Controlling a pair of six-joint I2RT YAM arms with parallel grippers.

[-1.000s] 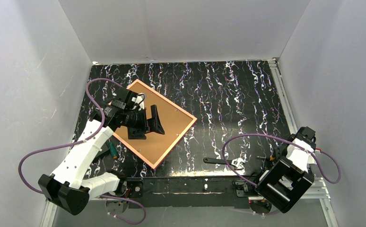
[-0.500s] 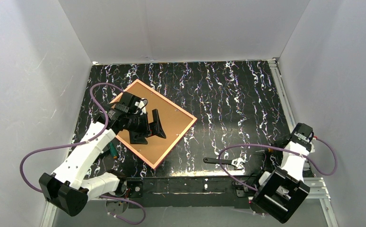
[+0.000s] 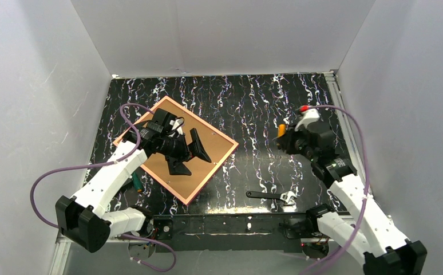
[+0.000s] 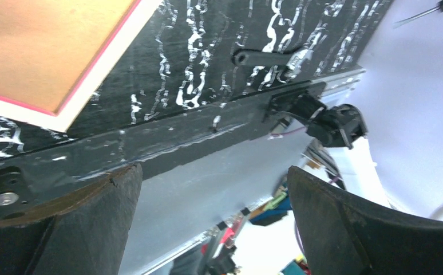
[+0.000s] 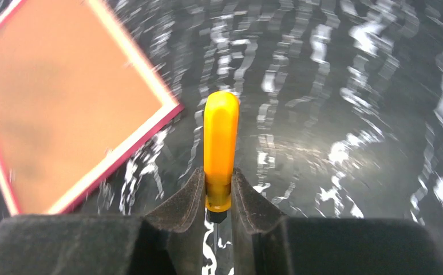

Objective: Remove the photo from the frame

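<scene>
The frame (image 3: 215, 148) lies back up on the left half of the table, its brown panel showing inside a pink-red border. The photo is hidden under that panel. Above the frame's middle, my left gripper (image 3: 190, 157) hangs wide open, tilted, with nothing between its fingers. In the left wrist view the gripper (image 4: 213, 220) looks past a frame corner (image 4: 42, 51) toward the table's front edge. My right gripper (image 5: 218, 192) is shut on an orange-handled screwdriver (image 5: 220, 137), over the table right of the frame (image 5: 64, 109). From above, that gripper (image 3: 285, 138) is mid-right.
A black wrench (image 3: 272, 196) lies near the front edge, also seen as the wrench (image 4: 271, 57) in the left wrist view. A green-handled screwdriver (image 3: 135, 182) lies beside the left arm at the frame's near left edge. White walls close in the table on three sides.
The right arm has swung up from the near right corner to over the table's mid-right, carrying the orange-handled screwdriver. The left gripper has shifted slightly right over the frame.
</scene>
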